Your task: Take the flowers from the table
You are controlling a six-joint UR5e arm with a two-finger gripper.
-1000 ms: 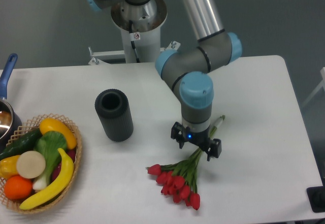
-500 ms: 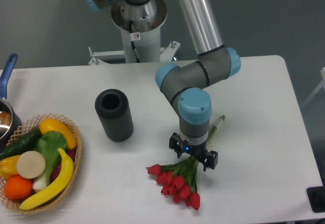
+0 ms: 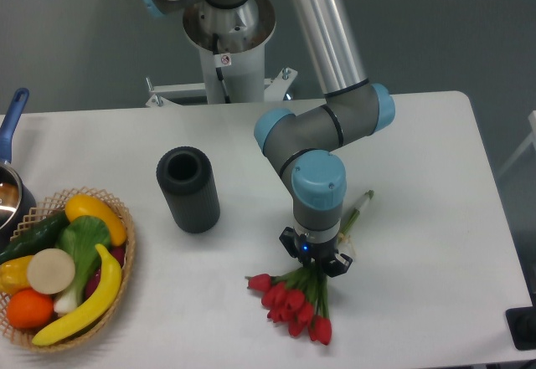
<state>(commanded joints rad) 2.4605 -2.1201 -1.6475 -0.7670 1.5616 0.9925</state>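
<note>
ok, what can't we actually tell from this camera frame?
- Claw: fingertips hidden under its own body, so contact with the flowers can't be judged.
- Stems under the wrist: hidden by the arm; only the pale cut ends show.
- Pan: cut off by the left edge.
- Basket: bottom rim cut by the lower edge.
- Black object, bottom right: cut off, unidentifiable.

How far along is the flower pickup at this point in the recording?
Done: the gripper is down over the stems of the flowers, just behind the red buds. In hand: its fingers look drawn in around the stems, though the wrist hides the contact, so a firm grasp cannot be confirmed. Left: the lift. The buds and the pale cut ends appear to lie on the table.
</note>
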